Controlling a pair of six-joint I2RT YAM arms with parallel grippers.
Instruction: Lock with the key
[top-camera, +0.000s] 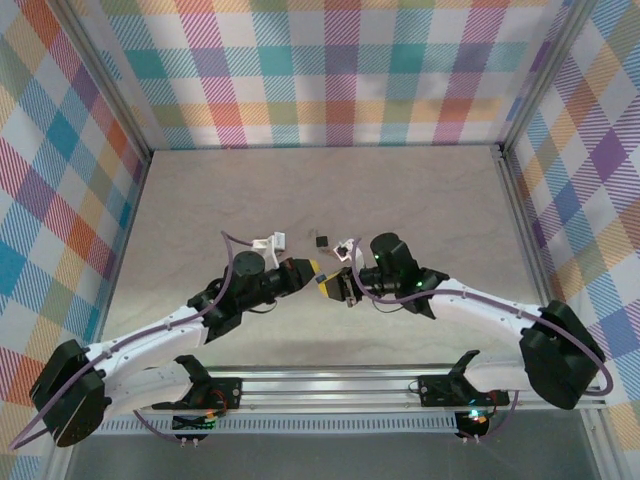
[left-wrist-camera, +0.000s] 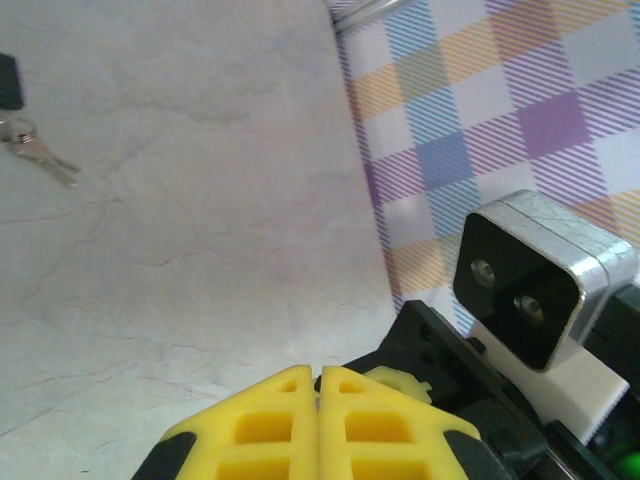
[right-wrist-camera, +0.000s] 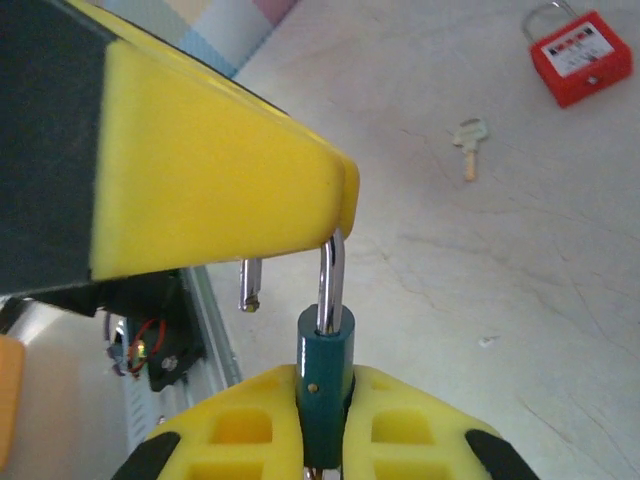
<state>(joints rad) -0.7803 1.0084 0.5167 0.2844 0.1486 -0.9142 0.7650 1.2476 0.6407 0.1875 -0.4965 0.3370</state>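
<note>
My right gripper (right-wrist-camera: 325, 375) is shut on the body of a small blue padlock (right-wrist-camera: 324, 360), held upright above the table. Its steel shackle (right-wrist-camera: 330, 280) stands open, with the free leg hanging clear of the body. The shackle's top is hidden behind a yellow finger of my left gripper (left-wrist-camera: 319, 372), which is shut; the two grippers meet tip to tip (top-camera: 325, 280). A tiny silver-grey key (right-wrist-camera: 468, 142) lies flat on the table, apart from both grippers, near a red padlock (right-wrist-camera: 582, 58).
A small black padlock (left-wrist-camera: 8, 82) lies at the far left of the left wrist view with another key on a ring (left-wrist-camera: 42, 155) beside it. Checked walls (top-camera: 330, 70) enclose the table on three sides. The right arm's wrist camera (left-wrist-camera: 530, 280) sits close to my left fingers.
</note>
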